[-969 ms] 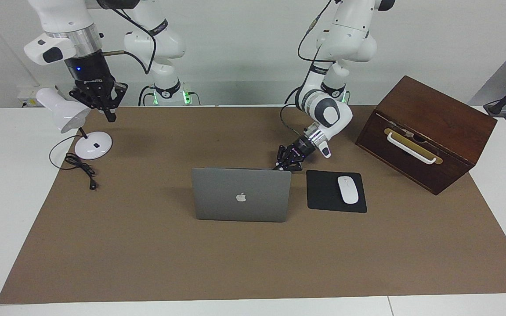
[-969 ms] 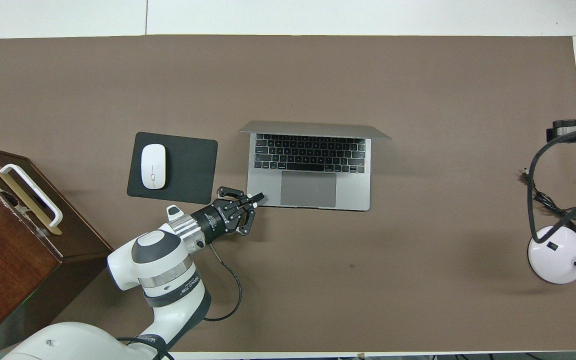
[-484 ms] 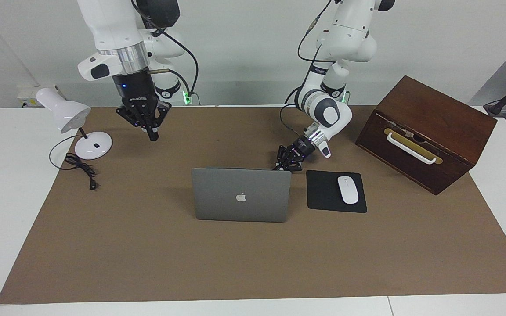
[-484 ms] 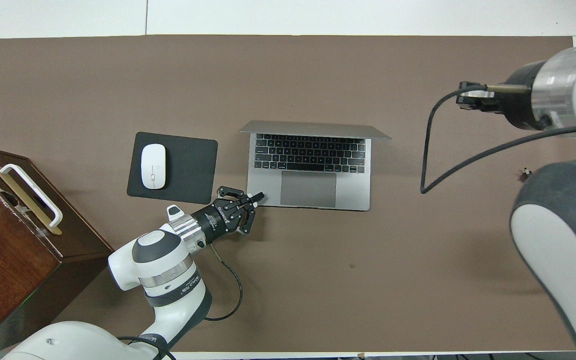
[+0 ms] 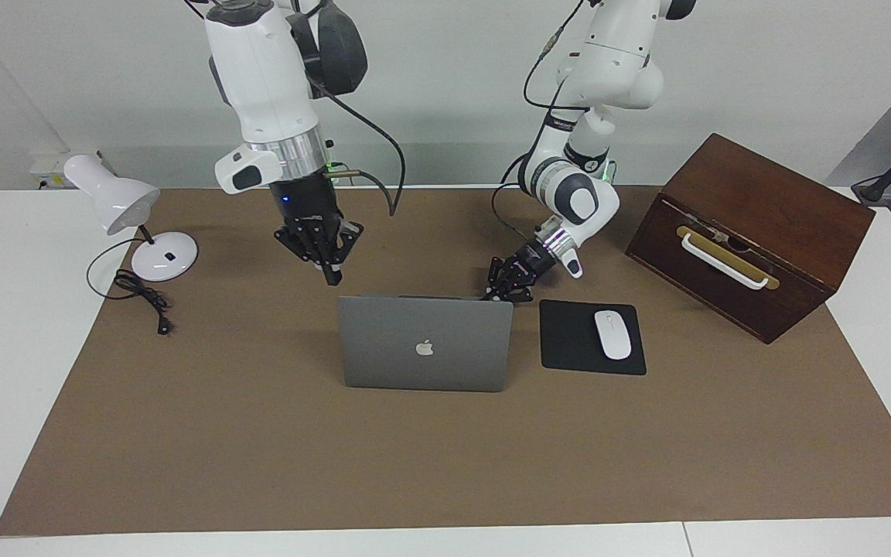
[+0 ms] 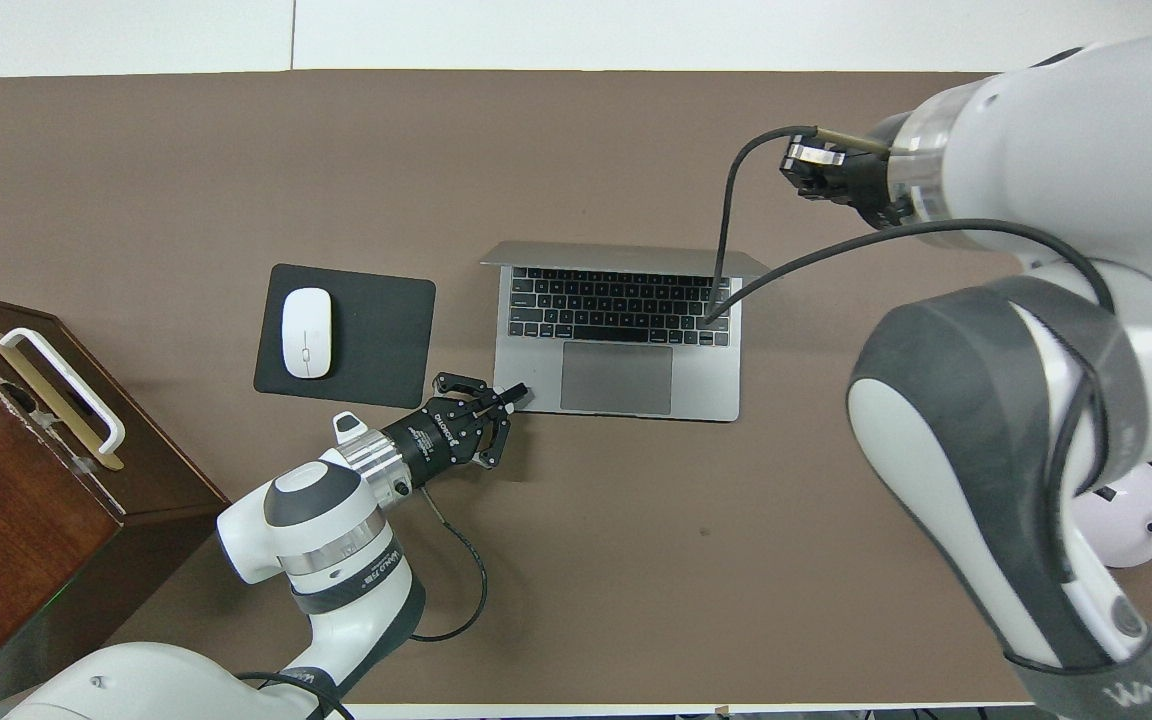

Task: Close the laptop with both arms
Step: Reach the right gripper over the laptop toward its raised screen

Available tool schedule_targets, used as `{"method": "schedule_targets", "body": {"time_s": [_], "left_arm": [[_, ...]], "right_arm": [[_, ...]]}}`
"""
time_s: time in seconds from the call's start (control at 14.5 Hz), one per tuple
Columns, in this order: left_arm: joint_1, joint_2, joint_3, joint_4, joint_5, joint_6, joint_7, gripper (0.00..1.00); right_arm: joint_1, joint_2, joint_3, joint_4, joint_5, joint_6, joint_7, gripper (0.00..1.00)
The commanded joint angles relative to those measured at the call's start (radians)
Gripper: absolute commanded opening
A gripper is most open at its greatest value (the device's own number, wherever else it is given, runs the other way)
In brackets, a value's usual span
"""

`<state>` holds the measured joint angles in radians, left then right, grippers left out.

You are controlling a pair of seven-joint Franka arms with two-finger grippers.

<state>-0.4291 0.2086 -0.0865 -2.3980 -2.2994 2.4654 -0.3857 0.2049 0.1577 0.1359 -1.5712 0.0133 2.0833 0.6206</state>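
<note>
The silver-grey laptop (image 5: 424,343) (image 6: 622,340) stands open at mid-table, its lid upright with the Apple logo facing away from the robots. My left gripper (image 6: 516,396) (image 5: 493,293) is low and shut, its tips at the nearer corner of the laptop's base toward the left arm's end. I cannot tell whether they touch it. My right gripper (image 5: 334,277) points down, shut and holding nothing. It hangs over the mat just off the laptop's corner toward the right arm's end. In the overhead view the right arm hides only part of its own gripper.
A black mousepad (image 5: 569,340) (image 6: 376,330) with a white mouse (image 5: 612,334) lies beside the laptop toward the left arm's end. A brown wooden box (image 5: 755,232) stands past it. A white desk lamp (image 5: 117,203) and its cord (image 5: 140,294) sit at the right arm's end.
The right arm has swung from above the lamp toward the laptop and come lower. The left gripper and the laptop have not moved.
</note>
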Motion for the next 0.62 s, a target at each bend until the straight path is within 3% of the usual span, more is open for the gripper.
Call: {"method": "schedule_targets", "body": {"time_s": [0.0, 0.55], "left_arm": [[0.007, 0.057, 0.019, 0.020, -0.034, 0.050, 0.041, 0.00], [0.009, 0.058, 0.021, 0.020, -0.034, 0.058, 0.041, 0.00]], "right_arm": [[0.036, 0.091, -0.001, 0.094, -0.062, 0.011, 0.021, 0.00], [0.106, 0.269, 0.001, 0.253, -0.208, 0.011, 0.010, 0.00]]}}
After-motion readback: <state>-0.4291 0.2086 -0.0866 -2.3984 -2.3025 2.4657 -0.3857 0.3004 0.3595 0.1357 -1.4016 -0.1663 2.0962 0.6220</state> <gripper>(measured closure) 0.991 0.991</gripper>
